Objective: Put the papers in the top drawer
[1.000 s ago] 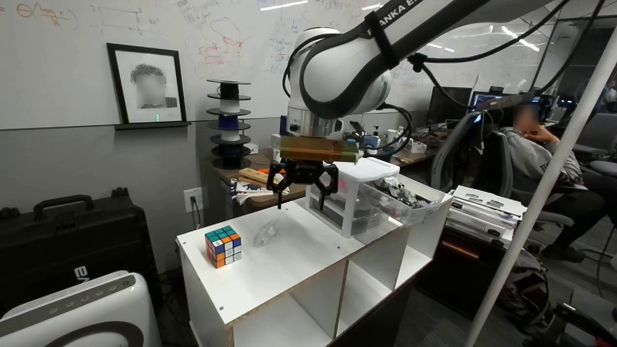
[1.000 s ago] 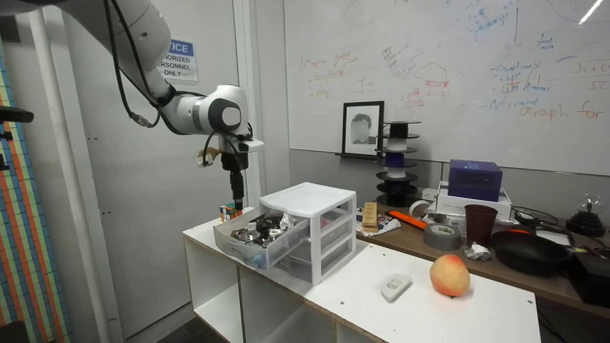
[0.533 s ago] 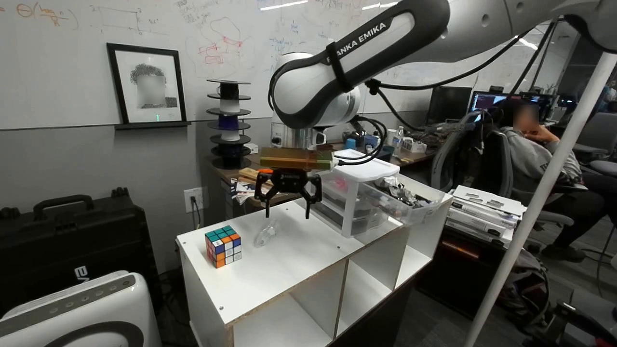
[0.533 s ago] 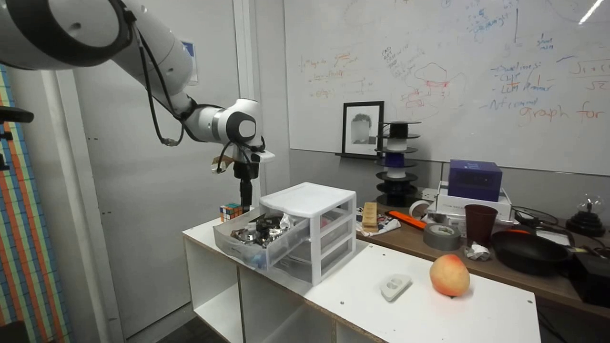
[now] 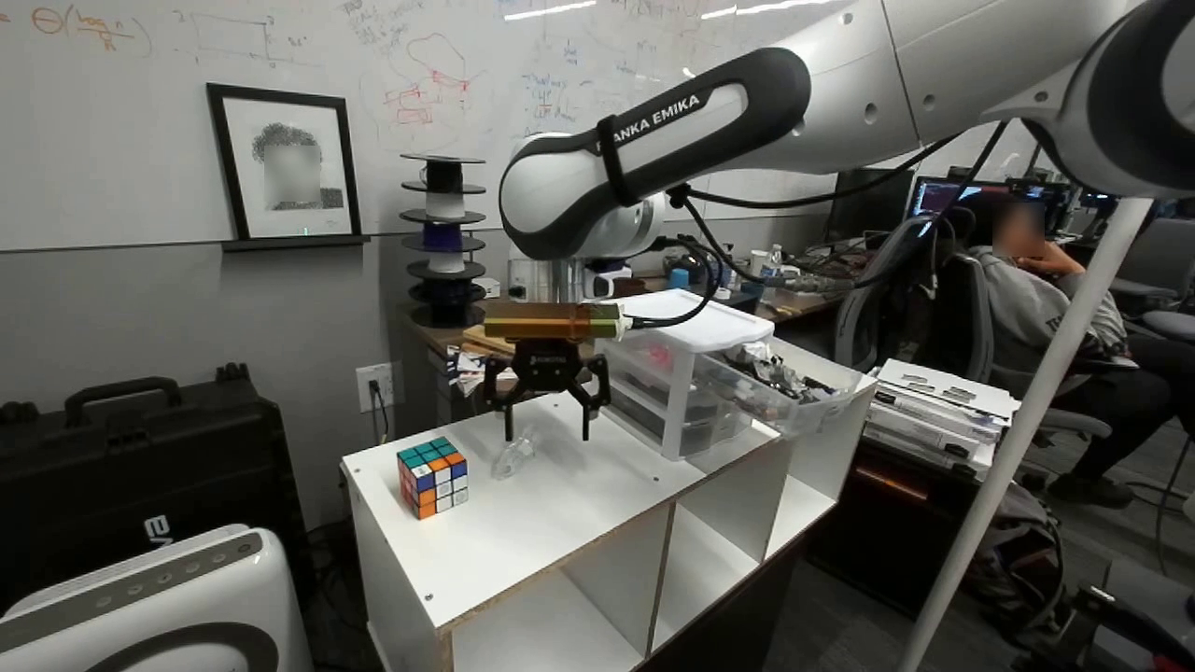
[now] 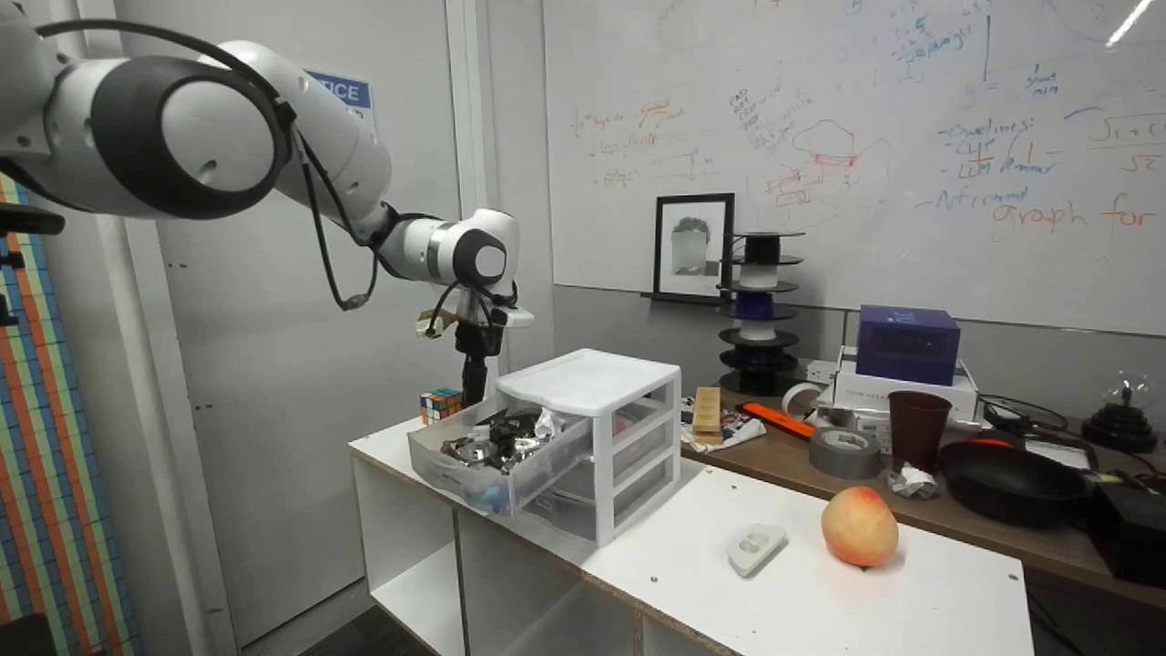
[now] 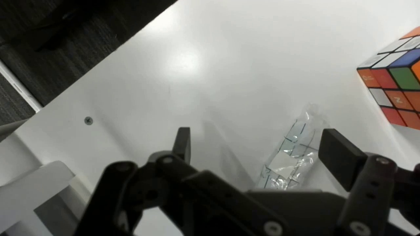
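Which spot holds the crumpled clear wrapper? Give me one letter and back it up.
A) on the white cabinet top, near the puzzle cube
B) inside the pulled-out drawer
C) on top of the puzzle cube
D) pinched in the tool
A: the wrist view shows the wrapper lying on the white cabinet top near the puzzle cube, while the open tool holds nothing.

Crumpled clear scrap (image 7: 292, 151), open top drawer (image 6: 551, 463)

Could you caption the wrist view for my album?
Open fingers hang above a crinkled clear wrapper, a cube at the right edge.
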`<control>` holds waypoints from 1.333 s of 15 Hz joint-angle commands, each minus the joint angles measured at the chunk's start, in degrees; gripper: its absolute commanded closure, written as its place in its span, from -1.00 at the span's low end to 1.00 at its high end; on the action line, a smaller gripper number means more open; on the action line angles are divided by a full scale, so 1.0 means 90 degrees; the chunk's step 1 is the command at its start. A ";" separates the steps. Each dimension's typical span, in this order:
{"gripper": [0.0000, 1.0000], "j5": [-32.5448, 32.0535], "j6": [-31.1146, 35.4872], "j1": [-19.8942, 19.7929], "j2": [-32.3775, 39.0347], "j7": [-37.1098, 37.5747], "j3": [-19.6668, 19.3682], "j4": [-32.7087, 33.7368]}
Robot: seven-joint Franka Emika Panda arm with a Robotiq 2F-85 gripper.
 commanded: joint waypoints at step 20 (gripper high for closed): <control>0.99 0.0071 -0.0768 0.0002 0.1381 0.0156 0.0025 0.2181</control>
